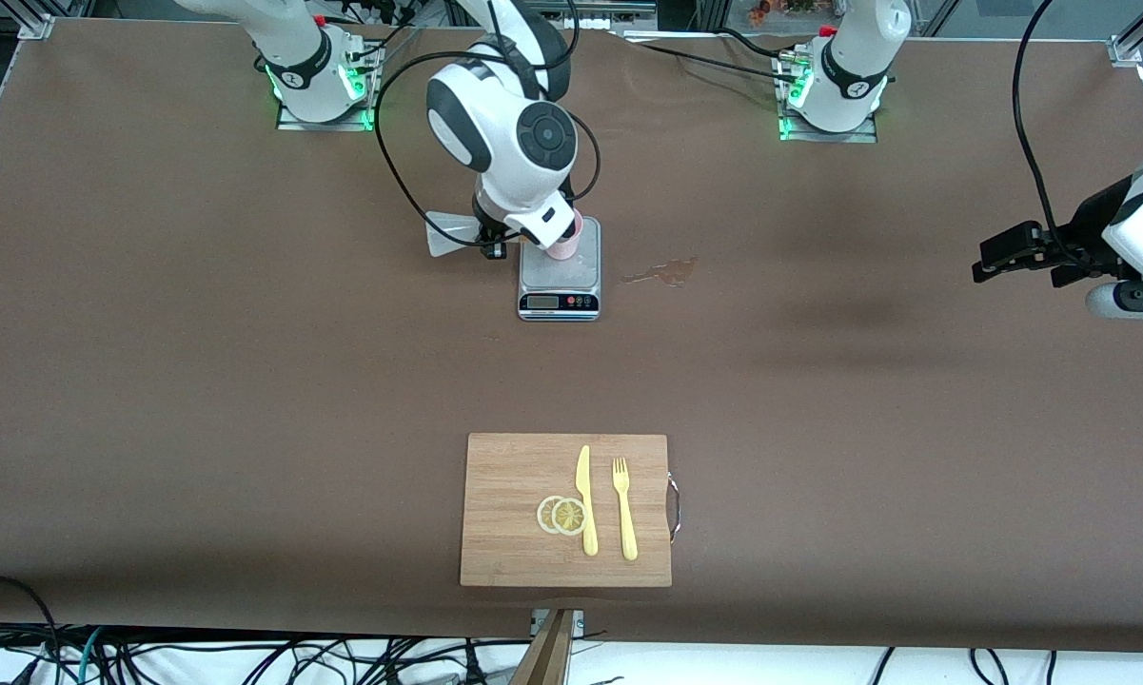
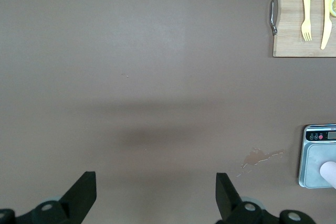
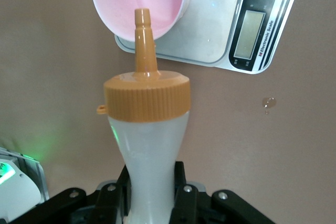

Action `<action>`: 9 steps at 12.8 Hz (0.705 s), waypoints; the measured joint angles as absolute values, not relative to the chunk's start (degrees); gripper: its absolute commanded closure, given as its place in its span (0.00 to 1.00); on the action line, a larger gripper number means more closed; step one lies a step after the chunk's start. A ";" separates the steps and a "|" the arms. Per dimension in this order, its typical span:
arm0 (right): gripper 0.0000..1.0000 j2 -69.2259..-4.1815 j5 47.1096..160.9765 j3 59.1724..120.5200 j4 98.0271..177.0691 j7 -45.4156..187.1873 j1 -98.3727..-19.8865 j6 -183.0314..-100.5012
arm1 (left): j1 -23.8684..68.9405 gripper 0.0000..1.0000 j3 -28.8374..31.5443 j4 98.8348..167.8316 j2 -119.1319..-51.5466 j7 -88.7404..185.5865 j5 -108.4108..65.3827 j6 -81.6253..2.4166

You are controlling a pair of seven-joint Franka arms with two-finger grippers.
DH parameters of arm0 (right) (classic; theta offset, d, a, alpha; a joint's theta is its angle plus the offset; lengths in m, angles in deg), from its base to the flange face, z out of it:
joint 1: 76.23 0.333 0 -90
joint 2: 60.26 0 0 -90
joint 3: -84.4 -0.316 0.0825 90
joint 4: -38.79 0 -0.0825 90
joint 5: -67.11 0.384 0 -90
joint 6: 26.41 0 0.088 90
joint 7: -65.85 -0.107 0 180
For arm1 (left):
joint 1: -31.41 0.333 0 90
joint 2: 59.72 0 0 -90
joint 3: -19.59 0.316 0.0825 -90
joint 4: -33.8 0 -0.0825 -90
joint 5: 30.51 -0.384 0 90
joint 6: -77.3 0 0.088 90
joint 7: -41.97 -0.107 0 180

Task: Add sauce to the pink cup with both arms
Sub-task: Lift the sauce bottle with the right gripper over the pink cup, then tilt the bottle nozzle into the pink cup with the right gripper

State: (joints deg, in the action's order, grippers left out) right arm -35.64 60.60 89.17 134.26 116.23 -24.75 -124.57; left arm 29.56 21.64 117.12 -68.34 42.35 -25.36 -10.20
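The sauce was a whitish squeeze bottle with an orange nozzle cap, clamped at its narrow waist between the fingers of the right gripper and tipped so that the nozzle pointed toward the mouth of the pink cup. Taking the table from the front camera outward, nearest lay a wooden cutting board carrying a yellow knife, a yellow fork and two lemon slices. Farther from the camera stood a small kitchen scale, with the pink cup on its plate toward the back. Just beside the scale, toward the left arm's end of the table, a small wet stain marked the brown table cover. The right arm hung over the scale and hid most of the bottle in the front view. The left gripper waited well apart from the scale, over bare table at the left arm's end, its fingers spread wide and holding nothing. The step in hand appeared to be pouring, with the nozzle lined up at the cup's rim; no sauce could be seen leaving the nozzle or lying in the cup. The next move would probably call for squeezing the bottle while keeping its tip over the opening, so that nothing fell on the scale.
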 measured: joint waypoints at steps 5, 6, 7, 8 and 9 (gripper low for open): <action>0.71 -35.17 53.33 89.17 134.37 105.84 -19.73 -122.29 | 29.56 0.00 21.64 117.12 -68.34 42.35 -25.36 -10.20; 0.71 -35.12 51.88 89.17 134.38 103.56 -18.45 -121.58 | 29.56 0.00 21.64 117.12 -68.34 42.35 -25.36 -10.20; 0.71 -35.04 50.43 89.16 134.39 101.38 -17.37 -121.00 | 29.56 0.00 21.64 117.12 -68.34 42.35 -25.36 -10.20; 0.71 -34.99 49.39 89.17 134.39 99.63 -16.57 -120.43 | 29.56 0.00 21.64 117.12 -68.34 42.35 -25.36 -10.20; 0.71 -34.99 48.93 89.17 134.39 98.78 -16.14 -120.05 | 29.56 0.00 21.64 117.12 -68.34 42.35 -25.36 -10.20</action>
State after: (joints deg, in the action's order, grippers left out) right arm -34.99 48.93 89.17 134.39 98.78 -16.14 -120.05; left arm 29.56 21.64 117.12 -68.34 42.35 -25.36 -10.20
